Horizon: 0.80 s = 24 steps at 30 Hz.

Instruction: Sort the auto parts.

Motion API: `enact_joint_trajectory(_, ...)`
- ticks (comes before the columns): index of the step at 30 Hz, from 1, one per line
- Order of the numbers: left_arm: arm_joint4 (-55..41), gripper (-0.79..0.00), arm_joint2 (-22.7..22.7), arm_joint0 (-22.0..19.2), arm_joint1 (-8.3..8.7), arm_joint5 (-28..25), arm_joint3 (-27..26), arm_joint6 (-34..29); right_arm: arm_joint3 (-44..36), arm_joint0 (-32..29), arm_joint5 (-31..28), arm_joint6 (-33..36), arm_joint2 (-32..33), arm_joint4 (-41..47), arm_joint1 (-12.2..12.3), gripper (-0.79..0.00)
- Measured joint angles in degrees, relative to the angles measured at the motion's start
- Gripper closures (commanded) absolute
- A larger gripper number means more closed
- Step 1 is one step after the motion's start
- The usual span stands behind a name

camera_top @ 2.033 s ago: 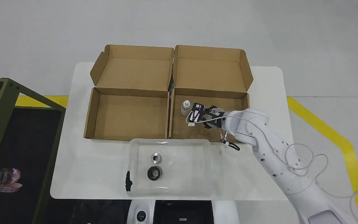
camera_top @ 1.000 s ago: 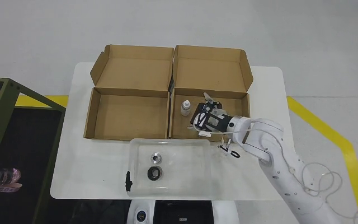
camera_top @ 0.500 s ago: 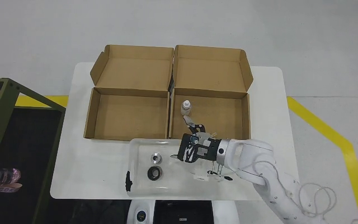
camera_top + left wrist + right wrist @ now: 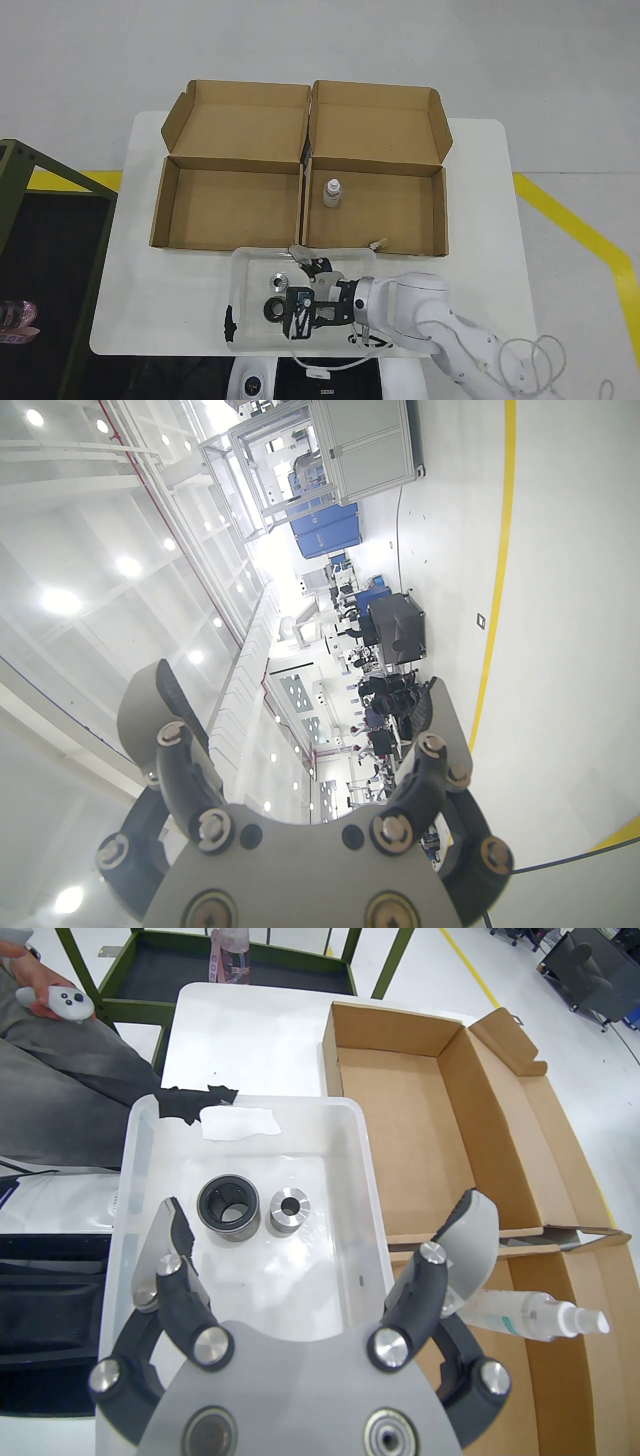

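A clear plastic bin [image 4: 240, 262] at the table's front holds a black ring-shaped bearing [image 4: 275, 310] and a small silver bushing [image 4: 279, 282]. My right gripper [image 4: 298, 292] hangs open over the bin, just right of both parts and touching neither. In the right wrist view the right gripper [image 4: 322, 1223] is open and empty, with the bearing [image 4: 229, 1214] and bushing [image 4: 289, 1213] ahead of its fingertips on the bin [image 4: 372, 1178] floor. My left gripper [image 4: 295, 700] is open and empty, aimed up at the hall.
Two open cardboard boxes stand behind the bin: the left box [image 4: 232, 208] [image 4: 415, 1128] is bare, while the right box [image 4: 400, 210] holds a white spray bottle [image 4: 332, 192] [image 4: 530, 1315] and a small pale piece [image 4: 378, 242]. Black tape [image 4: 228, 325] marks the bin's rim.
The right arm swung from the right box, near the spray bottle, toward the front and left, and now sits over the clear bin. The bin's parts have not moved.
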Motion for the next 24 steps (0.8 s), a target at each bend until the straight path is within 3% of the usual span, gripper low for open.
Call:
enact_joint_trajectory(1,0.00,-0.785,0.00,0.00,0.00,0.00,0.00,0.00,0.34,0.16,-0.05,0.02,-0.43,-0.09,-0.10,-0.511)
enact_joint_trajectory(6,0.00,-0.785,0.00,0.00,0.00,0.00,0.00,0.00,2.35,1.05,-0.54,0.59,-2.09,0.08,-0.54,-0.520)
enact_joint_trajectory(10,0.00,-0.785,0.00,0.00,0.00,0.00,0.00,0.00,4.05,1.59,-0.27,1.12,-2.33,0.28,-0.75,-0.357)
enact_joint_trajectory(24,0.00,-0.785,0.00,0.00,0.00,0.00,0.00,0.00,9.54,4.21,0.72,2.47,-2.95,0.74,-1.62,-0.360)
